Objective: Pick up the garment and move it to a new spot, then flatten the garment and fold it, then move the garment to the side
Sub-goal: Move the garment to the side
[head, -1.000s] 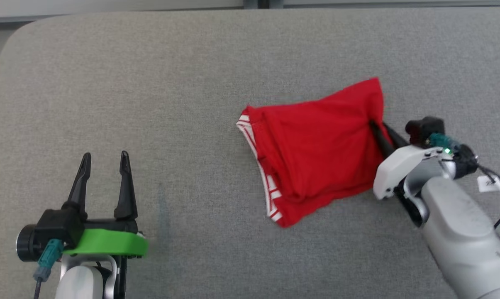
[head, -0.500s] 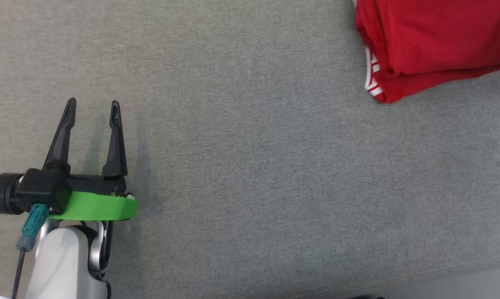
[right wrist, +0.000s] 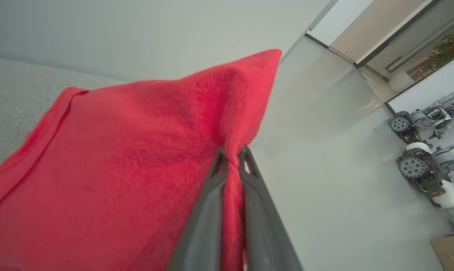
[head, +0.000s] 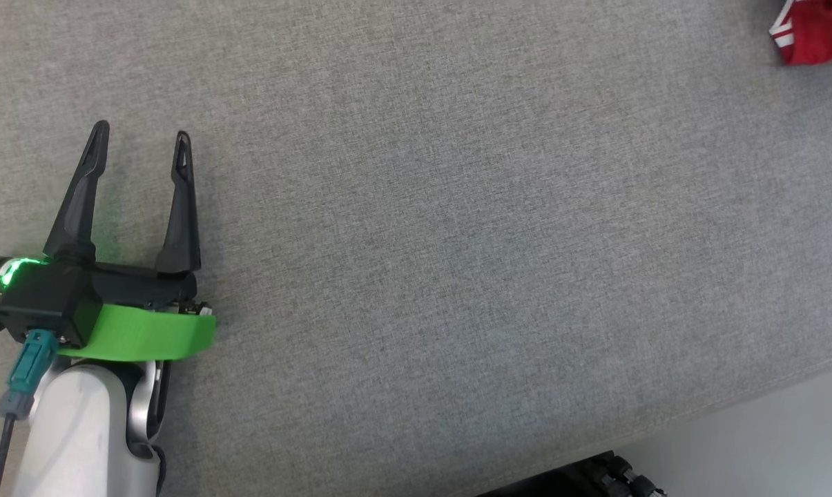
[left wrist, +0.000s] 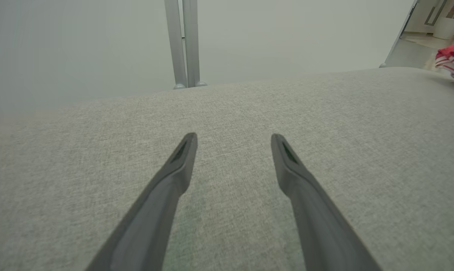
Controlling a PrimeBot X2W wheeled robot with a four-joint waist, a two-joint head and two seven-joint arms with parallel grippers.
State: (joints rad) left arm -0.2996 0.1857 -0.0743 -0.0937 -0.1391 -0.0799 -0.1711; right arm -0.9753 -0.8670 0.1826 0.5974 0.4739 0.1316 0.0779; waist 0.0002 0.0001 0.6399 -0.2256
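- The garment [right wrist: 117, 162] is bright red and soft-napped, with a stitched hem running along one edge; a white-striped band shows on the bit of it in my head view [head: 819, 38].
- My right gripper [right wrist: 233, 152] is pressed together on a bunched fold of that red cloth, which is squeezed between the two fingers and rises to a pointed corner beyond the tips.
- The garment sits at the far right of the grey pad, at the top right corner of my head view and the right edge of my left wrist view [left wrist: 453, 58]. I cannot tell whether its lower end still touches the pad or hangs just above it.
- My left gripper [head: 141, 131] is spread wide and empty over the pad at the lower left, well apart from the garment (its fingers [left wrist: 174, 177] point out across bare fabric).
- A second ago the garment lay in the middle of my head view with my right gripper pinching its right edge. Now the whole view has swung, so my head has moved, and my right gripper has also carried the garment sideways and up. The left gripper's spread is unchanged, and so is the right one's pinch.
- The grey pad [head: 457, 241] is a woven, cushion-like surface; pale floor [head: 768, 435] shows past its near edge.
- Behind the pad stand a plain pale wall and a grey metal post [left wrist: 183, 41].
- Off to the side are wheeled robots [right wrist: 419, 165] and a cardboard box [right wrist: 451, 250].
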